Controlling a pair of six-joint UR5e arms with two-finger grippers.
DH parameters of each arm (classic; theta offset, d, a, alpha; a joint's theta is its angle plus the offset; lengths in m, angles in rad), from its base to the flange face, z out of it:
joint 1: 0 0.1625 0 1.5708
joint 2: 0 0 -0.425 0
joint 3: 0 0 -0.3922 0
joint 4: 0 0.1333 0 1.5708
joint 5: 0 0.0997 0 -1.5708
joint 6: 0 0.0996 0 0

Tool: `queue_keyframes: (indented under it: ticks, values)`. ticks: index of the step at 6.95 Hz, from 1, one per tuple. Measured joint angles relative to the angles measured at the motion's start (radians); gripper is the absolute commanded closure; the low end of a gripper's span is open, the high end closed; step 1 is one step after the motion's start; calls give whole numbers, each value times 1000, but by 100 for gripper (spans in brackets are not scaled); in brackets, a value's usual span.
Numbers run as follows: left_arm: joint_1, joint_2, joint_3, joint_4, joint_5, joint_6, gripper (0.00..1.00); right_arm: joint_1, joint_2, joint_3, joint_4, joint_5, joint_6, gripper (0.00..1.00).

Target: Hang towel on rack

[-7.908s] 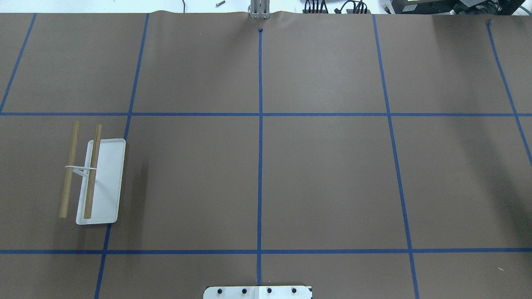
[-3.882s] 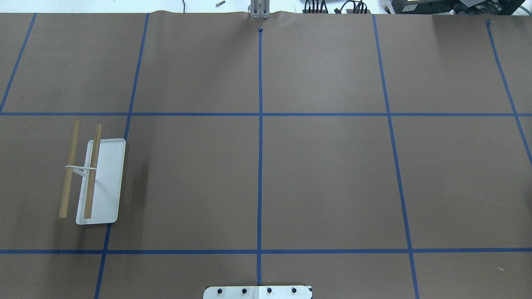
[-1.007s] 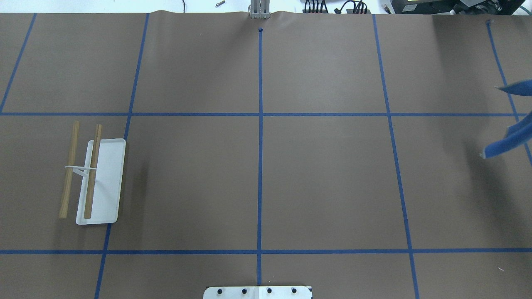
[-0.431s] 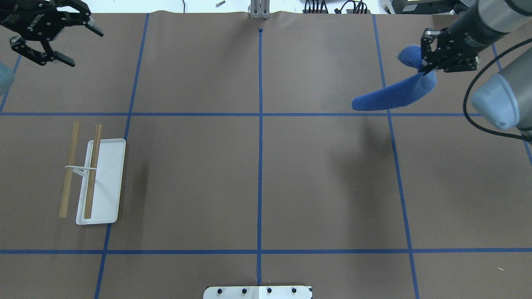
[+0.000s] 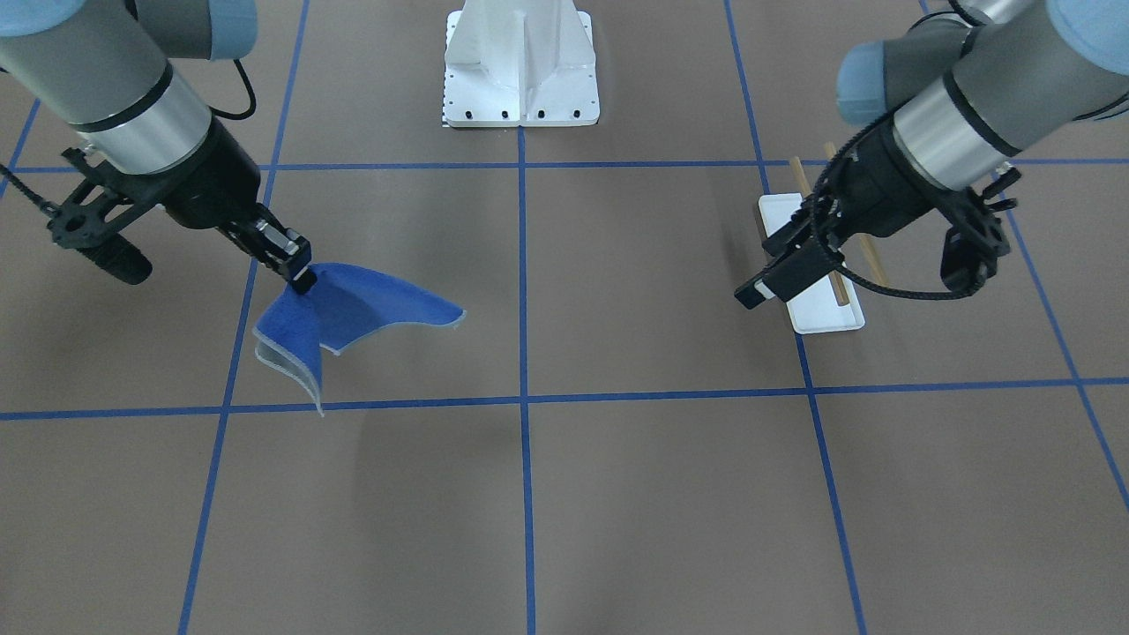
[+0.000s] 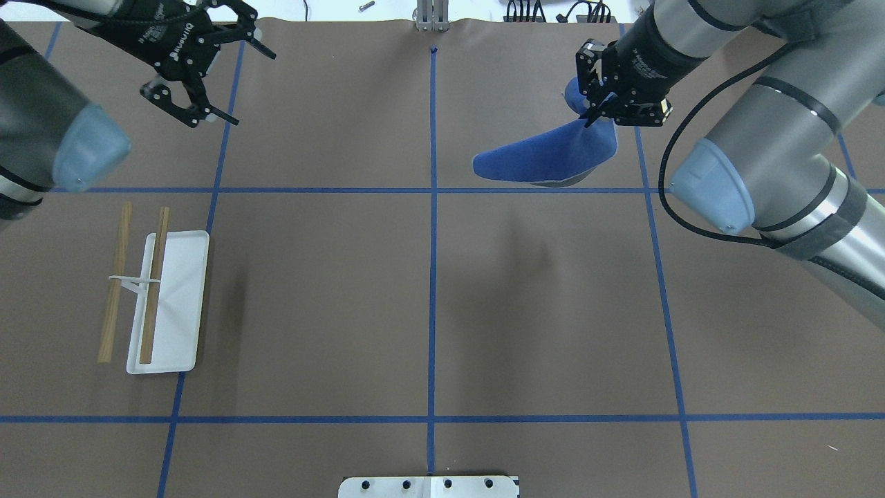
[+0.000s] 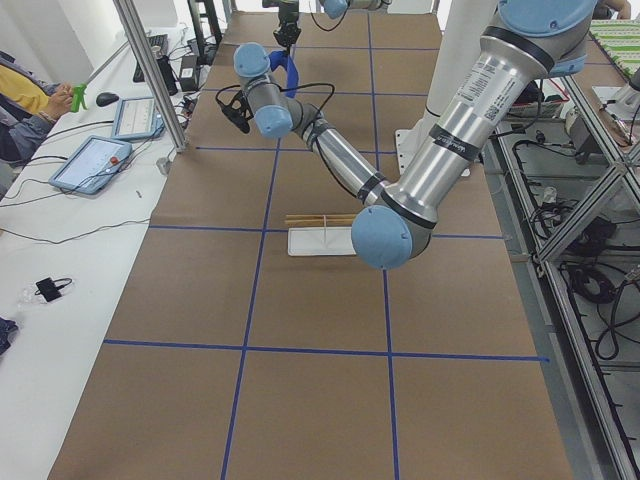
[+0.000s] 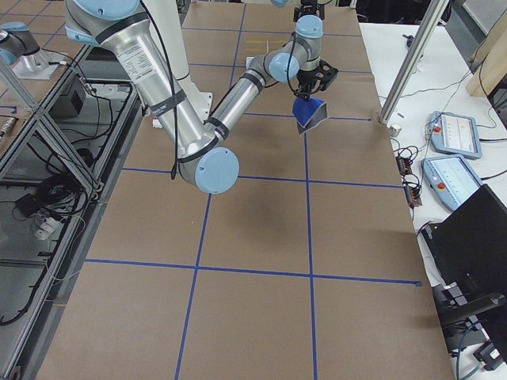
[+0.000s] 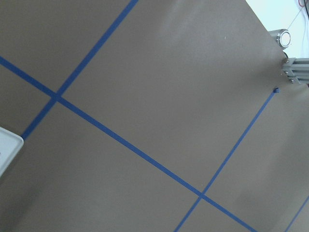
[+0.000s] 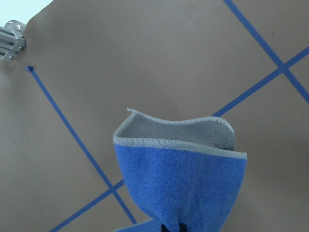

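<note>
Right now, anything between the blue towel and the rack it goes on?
Nothing visible lies between the royal-blue cloth towel, in the right end effector, and the white-tray wooden-bar rack. The open left end effector hangs off that line.

Lit brightly and evenly from above in every view. Noted one soft, wide-edged shadow on the brown table cover (image 6: 311, 277) below the towel (image 6: 546, 155), centre right of the overhead view, and a narrower one just right of the rack (image 6: 169, 304). Found a pale sheen at upper centre of the left wrist view. Observed uprights leaning toward the side views' edges. Rendered sharply throughout, down to the towel's stitched edge in the right wrist view.
</note>
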Motion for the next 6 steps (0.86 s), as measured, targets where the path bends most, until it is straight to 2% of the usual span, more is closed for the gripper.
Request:
queue_keyframes:
  ticks: [2,4,6]
  values:
    - [103,-35,1,-68,132,-136,2,-31,87,-41,2,-17,87,100]
    - [149,-65,3,-95,215,-237,2,-47,139,-63,2,-22,132,100]
    - [215,-64,28,-226,344,-339,2,-59,169,-72,2,-36,153,100]
